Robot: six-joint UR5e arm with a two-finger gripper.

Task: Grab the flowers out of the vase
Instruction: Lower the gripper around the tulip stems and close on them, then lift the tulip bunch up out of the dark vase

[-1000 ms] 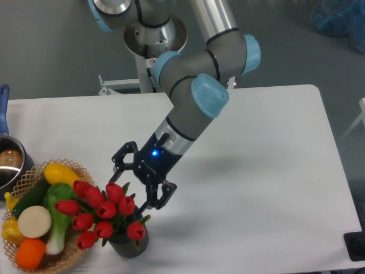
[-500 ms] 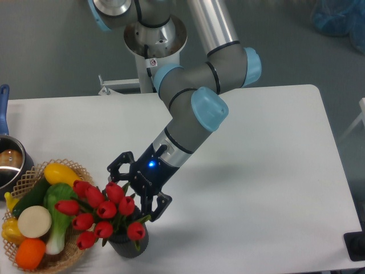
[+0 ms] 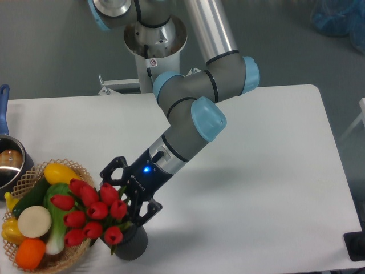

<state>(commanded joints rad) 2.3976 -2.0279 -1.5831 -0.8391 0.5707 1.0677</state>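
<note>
while the arm reaches down over the near left of the white table (image 3: pixel 256 171), the flowers (image 3: pixel 88 214) stand in the vase (image 3: pixel 130 246).
grey floor lies beyond the table's far edge, where the arm's round base (image 3: pixel 155 35) stands. a wicker basket (image 3: pixel 28 178) of vegetables sits at the near left edge, just left of the tulips. the dark vase is close to the near edge. the gripper (image 3: pixel 121 194) has its fingers spread around the right side of the blooms, not clenched on them.

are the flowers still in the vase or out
In: the flowers lean toward the basket, their base still at the vase mouth.
</note>
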